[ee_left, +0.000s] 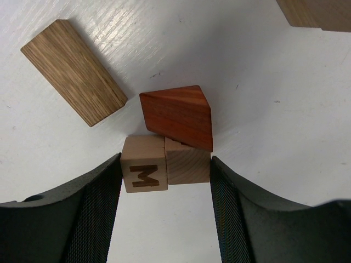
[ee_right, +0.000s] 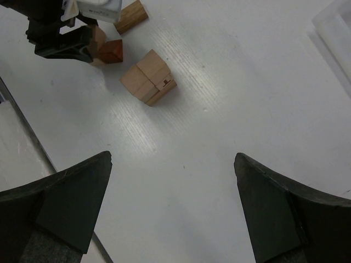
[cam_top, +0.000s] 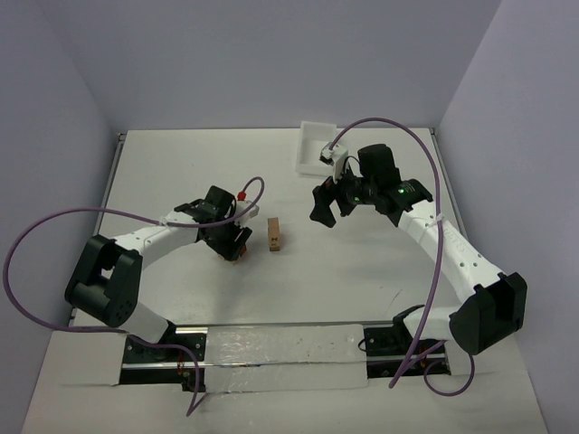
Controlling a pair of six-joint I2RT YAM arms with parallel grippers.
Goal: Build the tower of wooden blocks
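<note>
In the left wrist view, two light cubes lie side by side on the table, one marked M [ee_left: 143, 171] and one plain [ee_left: 188, 161]. A reddish-brown wedge [ee_left: 180, 115] leans on them from behind. My left gripper [ee_left: 165, 181] is low over the table [cam_top: 233, 244], its fingers pressed against the outer sides of the cube pair. A long oak block [ee_left: 73, 71] lies apart to the left. A small stack of light blocks [cam_top: 275, 235] stands between the arms. My right gripper [ee_right: 173, 159] is open and empty, hovering above the table [cam_top: 331, 210].
A white tray [cam_top: 317, 147] stands at the back, behind the right gripper; its edge shows in the right wrist view [ee_right: 334, 27]. The light block stack also shows there [ee_right: 149, 76] and at the left wrist view's top right [ee_left: 318, 13].
</note>
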